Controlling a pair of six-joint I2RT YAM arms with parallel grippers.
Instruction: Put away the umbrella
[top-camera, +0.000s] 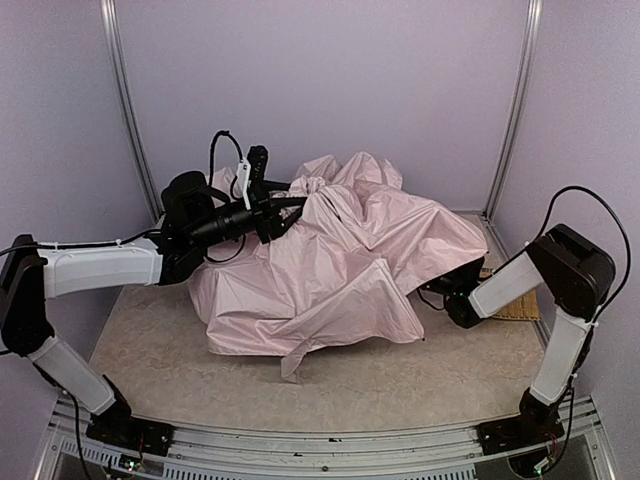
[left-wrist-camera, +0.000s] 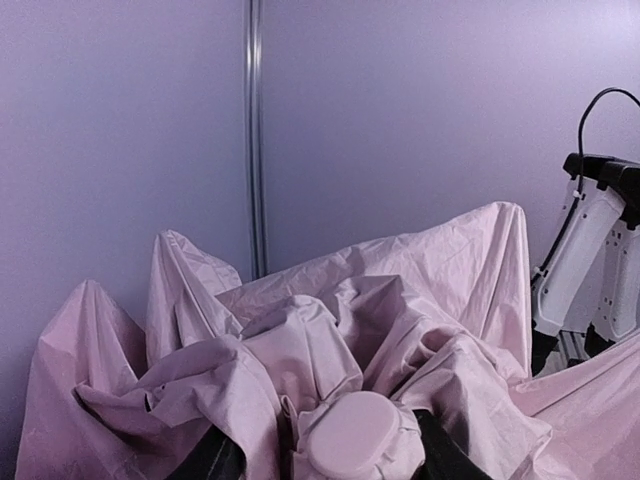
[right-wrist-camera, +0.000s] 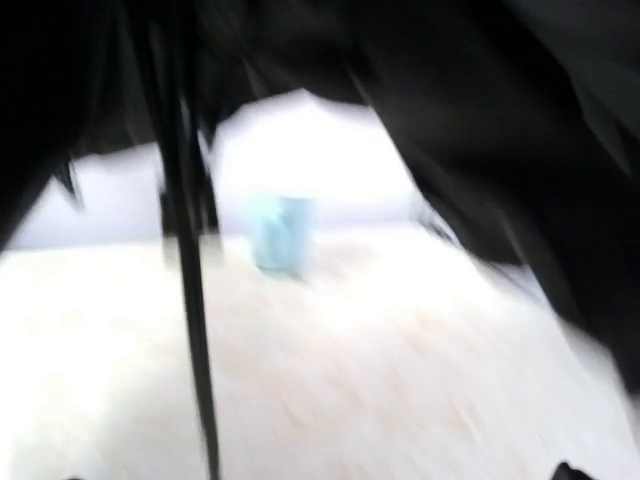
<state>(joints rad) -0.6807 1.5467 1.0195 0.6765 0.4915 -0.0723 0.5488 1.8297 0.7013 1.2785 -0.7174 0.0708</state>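
Tabletop (top-camera: 400, 380) bears the umbrella (top-camera: 340, 260), crown between left jaws.

There is one pale pink umbrella (top-camera: 340, 260) on the one tabletop (top-camera: 150, 350), and there are two robot arms, the left arm (top-camera: 100, 268) and the right arm (top-camera: 560, 290). One woven mat (top-camera: 518, 308) shows partly at the right side. The blurred right wrist view adds one small pale blue thing (right-wrist-camera: 280, 232), which I cannot identify.
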